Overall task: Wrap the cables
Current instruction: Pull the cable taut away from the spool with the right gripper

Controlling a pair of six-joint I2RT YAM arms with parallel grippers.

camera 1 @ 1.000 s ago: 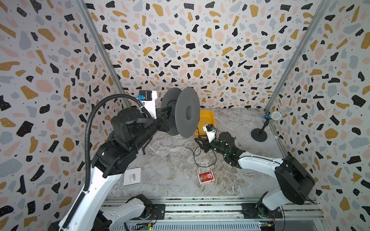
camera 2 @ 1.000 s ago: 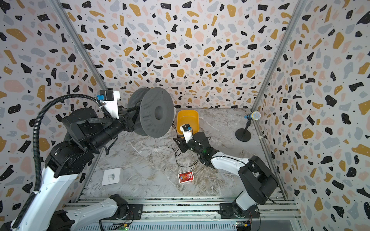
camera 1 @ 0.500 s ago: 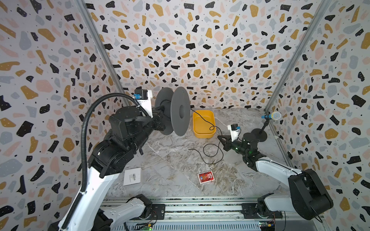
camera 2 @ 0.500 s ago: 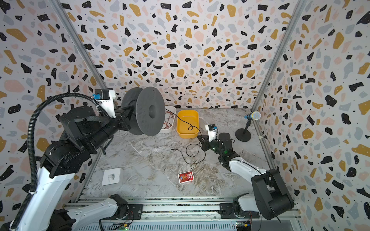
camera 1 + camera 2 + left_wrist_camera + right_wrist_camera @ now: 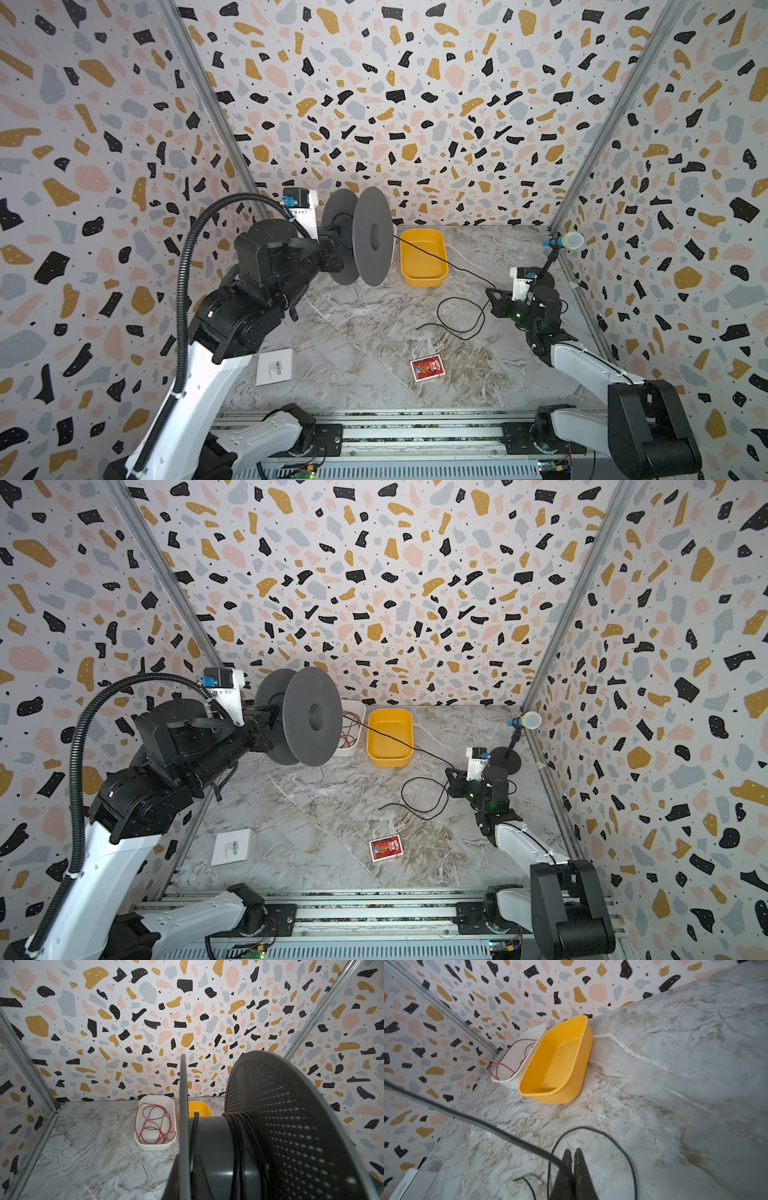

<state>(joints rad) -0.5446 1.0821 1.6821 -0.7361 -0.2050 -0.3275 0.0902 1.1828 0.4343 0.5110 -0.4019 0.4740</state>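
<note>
Handling as light, limp line, the black cord [image 5: 465,270] likely slips; right fingers [image 5: 579,1167] pinch it, closed together; left fingers [image 5: 332,243] clamp the grey spool [image 5: 372,237].

A grey marbled table [image 5: 365,340] sits inside walls [image 5: 374,104] of white terrazzo pattern with black, ochre, pink and grey flecks. At the back stands a yellow tub [image 5: 424,280], and just beside it a white tub [image 5: 154,1146] holding loose loops of thin reddish-brown wire [image 5: 154,1121]. Near the right wall a small microphone [image 5: 528,721] with a blue handle tilts on a black stand with a round base [image 5: 505,760]. Toward the front lies a red card pack [image 5: 427,368]. Well apart from it, at the left edge, lies a flat white box [image 5: 274,367] with a barcode label.
</note>
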